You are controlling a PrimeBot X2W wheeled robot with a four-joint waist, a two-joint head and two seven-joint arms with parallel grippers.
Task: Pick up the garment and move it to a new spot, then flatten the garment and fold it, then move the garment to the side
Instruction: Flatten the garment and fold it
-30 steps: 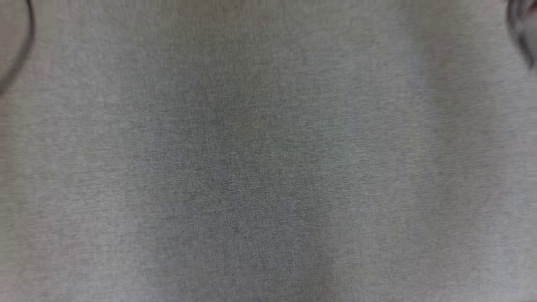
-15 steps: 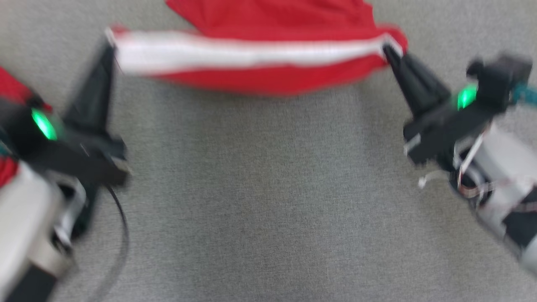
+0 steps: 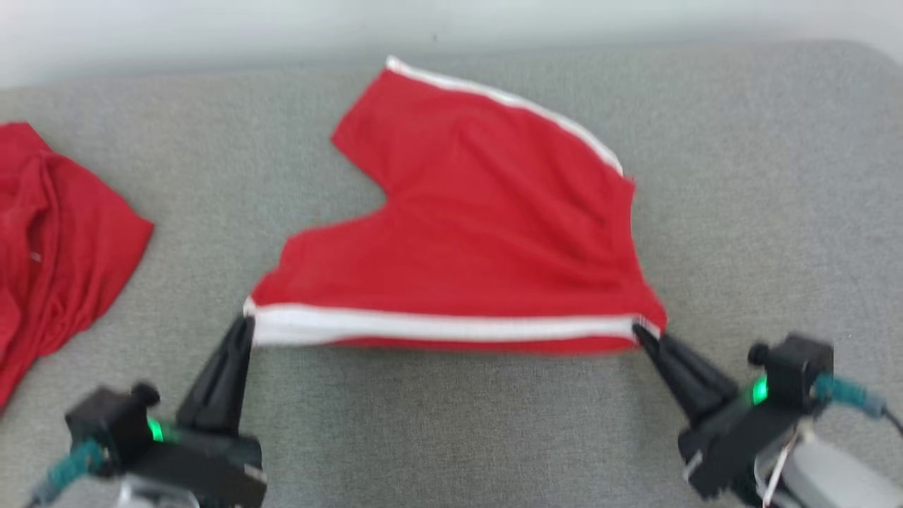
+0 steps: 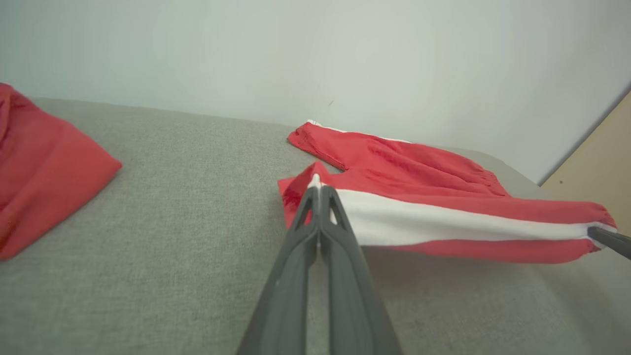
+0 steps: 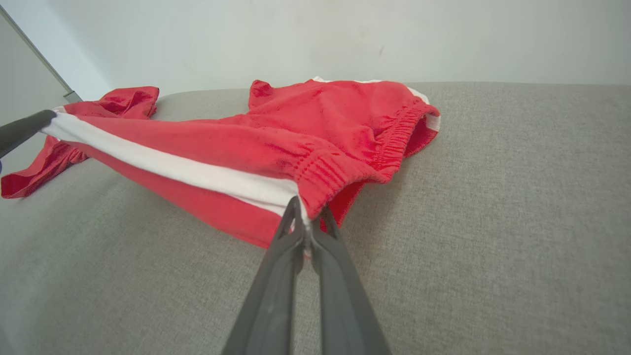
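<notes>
Grey cushion (image 3: 451, 437) — red shorts (image 3: 480, 233) (striped)

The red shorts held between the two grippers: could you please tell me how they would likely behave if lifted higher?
Probably floppy: the red shorts are taut only along the white stripe between the left gripper and right gripper, while the rest sags onto the grey surface. Likely light, since two fingertip pinches carry that edge. The gathered waistband may bunch.

one striped garment (image 3: 480, 233), one cloth (image 3: 56, 240), two claws (image 3: 245, 326) (image 3: 639, 329)
</notes>
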